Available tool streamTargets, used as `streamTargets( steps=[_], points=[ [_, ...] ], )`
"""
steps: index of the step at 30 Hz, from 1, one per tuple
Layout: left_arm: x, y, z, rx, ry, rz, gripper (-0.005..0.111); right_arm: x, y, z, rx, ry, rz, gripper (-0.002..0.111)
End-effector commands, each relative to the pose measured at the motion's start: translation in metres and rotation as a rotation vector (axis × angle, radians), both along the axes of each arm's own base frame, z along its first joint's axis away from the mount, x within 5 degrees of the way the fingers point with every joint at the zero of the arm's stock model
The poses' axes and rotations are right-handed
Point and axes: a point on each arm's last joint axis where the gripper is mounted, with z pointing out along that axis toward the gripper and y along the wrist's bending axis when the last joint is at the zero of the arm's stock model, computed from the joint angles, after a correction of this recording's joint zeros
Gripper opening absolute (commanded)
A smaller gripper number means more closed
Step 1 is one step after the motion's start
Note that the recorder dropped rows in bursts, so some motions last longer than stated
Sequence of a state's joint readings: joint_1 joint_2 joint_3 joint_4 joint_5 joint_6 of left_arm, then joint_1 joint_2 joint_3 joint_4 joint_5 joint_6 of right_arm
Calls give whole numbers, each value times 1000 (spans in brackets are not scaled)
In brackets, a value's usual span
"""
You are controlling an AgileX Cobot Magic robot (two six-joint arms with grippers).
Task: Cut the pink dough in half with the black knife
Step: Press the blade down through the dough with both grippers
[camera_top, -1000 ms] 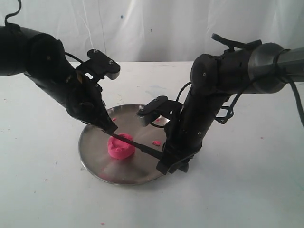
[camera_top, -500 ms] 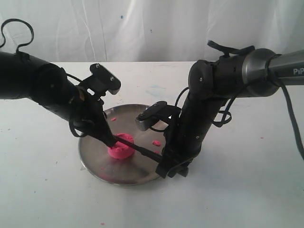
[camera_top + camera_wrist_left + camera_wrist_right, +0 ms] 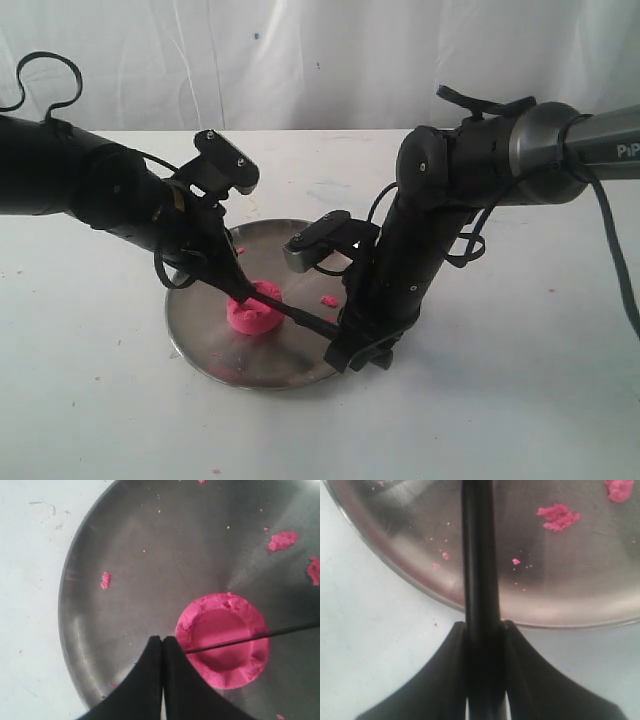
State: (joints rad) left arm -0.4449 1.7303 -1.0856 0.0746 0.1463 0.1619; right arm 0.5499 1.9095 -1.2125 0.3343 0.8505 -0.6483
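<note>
Black right end effector (image 3: 482, 630) clamps the black knife (image 3: 300, 314) handle; left end effector (image 3: 163, 647), fingers pressed together, presses on the blade tip. Blade lies across the pink dough (image 3: 223, 639), frame centre on the steel plate (image 3: 195, 335), counter (image 3: 520, 400) beneath. Dough appears uncut; the cut remains.

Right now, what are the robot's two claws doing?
Left gripper: closed, pressing on the black knife tip over the pink dough.
Right gripper: closed on the knife handle.

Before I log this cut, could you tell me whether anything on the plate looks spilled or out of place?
Only small pink crumbs scattered across the steel plate, away from the pink dough. The black knife lies across the dough, which is uncut.
</note>
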Motion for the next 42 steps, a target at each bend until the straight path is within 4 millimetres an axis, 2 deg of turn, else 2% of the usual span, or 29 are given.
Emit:
streamTargets(
  steps=[1, 8, 19, 26, 32, 42],
  points=[
    [3, 2, -6, 21, -9, -10, 0, 0, 0, 0, 7, -8, -5, 0],
    [11, 10, -28, 46, 36, 14, 0, 0, 0, 0, 7, -8, -5, 0],
    [14, 13, -27, 20, 28, 45, 0, 0, 1, 0, 9, -7, -6, 0],
    [16, 9, -25, -78, 27, 116, 0, 0, 1, 0, 9, -7, -6, 0],
    [19, 8, -48, -47, 78, 112, 0, 0, 1, 0, 9, -7, -6, 0],
    [18, 9, -50, -41, 89, 111, 0, 4, 4, -5, 33, -27, -42, 0]
  ],
)
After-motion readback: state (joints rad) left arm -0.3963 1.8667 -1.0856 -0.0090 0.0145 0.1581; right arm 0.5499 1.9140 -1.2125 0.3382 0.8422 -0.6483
